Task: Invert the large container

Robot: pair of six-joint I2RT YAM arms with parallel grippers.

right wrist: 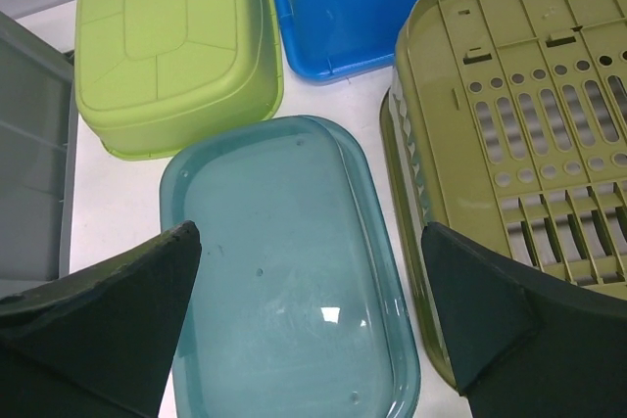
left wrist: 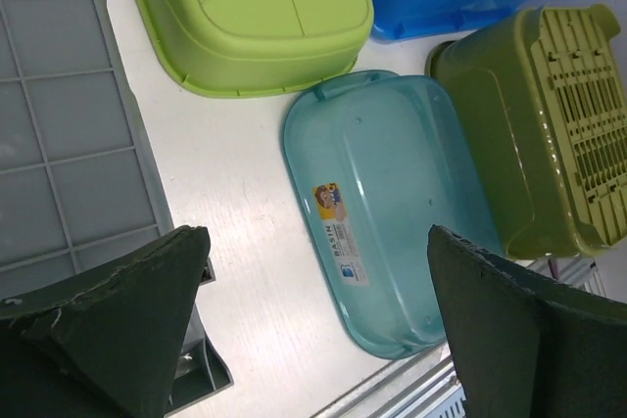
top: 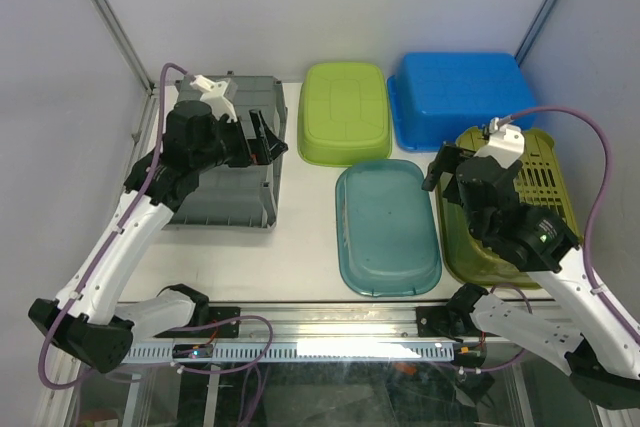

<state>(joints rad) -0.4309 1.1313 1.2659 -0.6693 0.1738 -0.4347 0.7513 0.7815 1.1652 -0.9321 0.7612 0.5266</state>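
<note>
A grey crate (top: 225,182) lies at the left with its gridded base facing up; it also shows in the left wrist view (left wrist: 59,144). A big blue tub (top: 460,97) lies bottom up at the back right. My left gripper (top: 268,142) is open and empty, hovering over the crate's right edge; in the left wrist view (left wrist: 315,242) bare table lies between the jaws. My right gripper (top: 440,169) is open and empty, above the gap between a teal basin (right wrist: 284,271) and an olive slotted basket (right wrist: 519,134); its jaws (right wrist: 311,232) stand wide apart.
A lime-green basin (top: 345,112) lies bottom up at the back centre. The teal basin (top: 385,227) and the olive basket (top: 510,207) also lie bottom up, side by side. A metal rail (top: 330,322) runs along the near table edge. Enclosure walls close both sides.
</note>
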